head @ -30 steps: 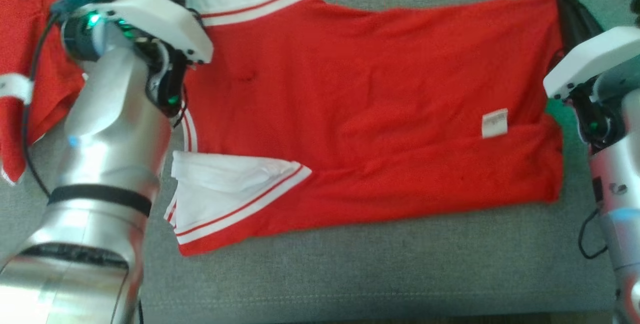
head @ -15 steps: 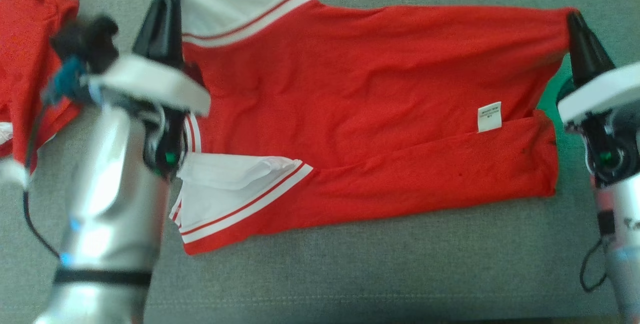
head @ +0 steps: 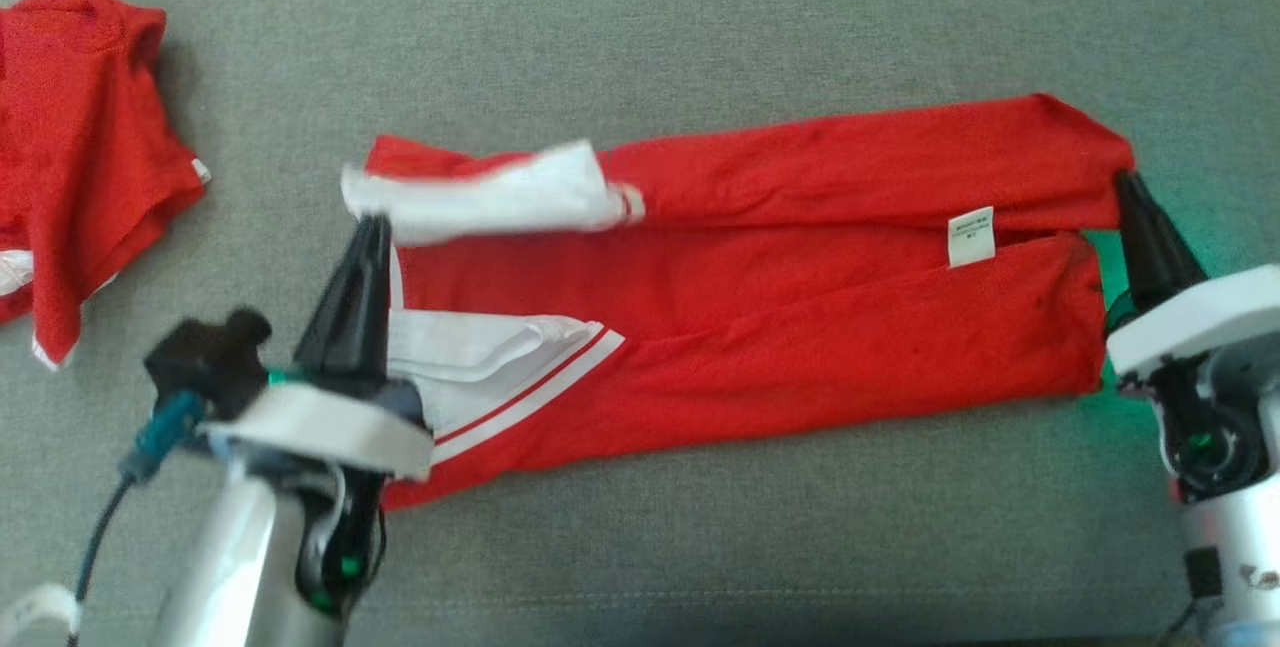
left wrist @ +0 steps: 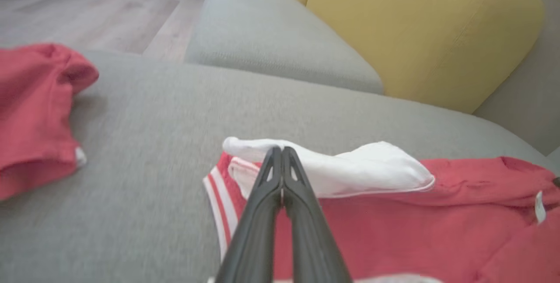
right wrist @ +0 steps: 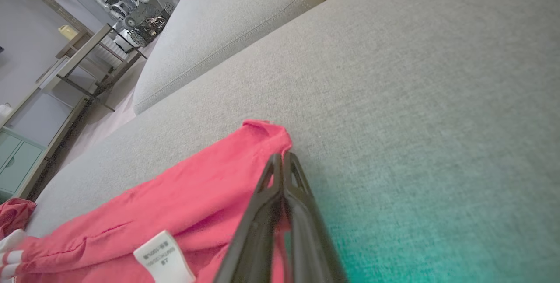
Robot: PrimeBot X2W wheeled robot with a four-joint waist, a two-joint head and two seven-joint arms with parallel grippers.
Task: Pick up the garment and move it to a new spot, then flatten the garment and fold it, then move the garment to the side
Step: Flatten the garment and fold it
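I have the left claw (head: 370, 227) pinched shut on the shirt (head: 800, 307) at its white sleeve and the right claw (head: 1125, 182) shut on the hem corner. The shirt's far edge is doubled over, mid-sofa (head: 700, 27). There is bare cushion beyond and a red heap (head: 80, 127) well left.

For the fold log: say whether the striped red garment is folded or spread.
Folded: the striped red garment has both long edges doubled inward.

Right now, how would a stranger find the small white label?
On the grey sofa seat lies a long folded red shirt. Near its right end, a small white printed label sits between two red folds; the other white parts are striped sleeves at the left end.
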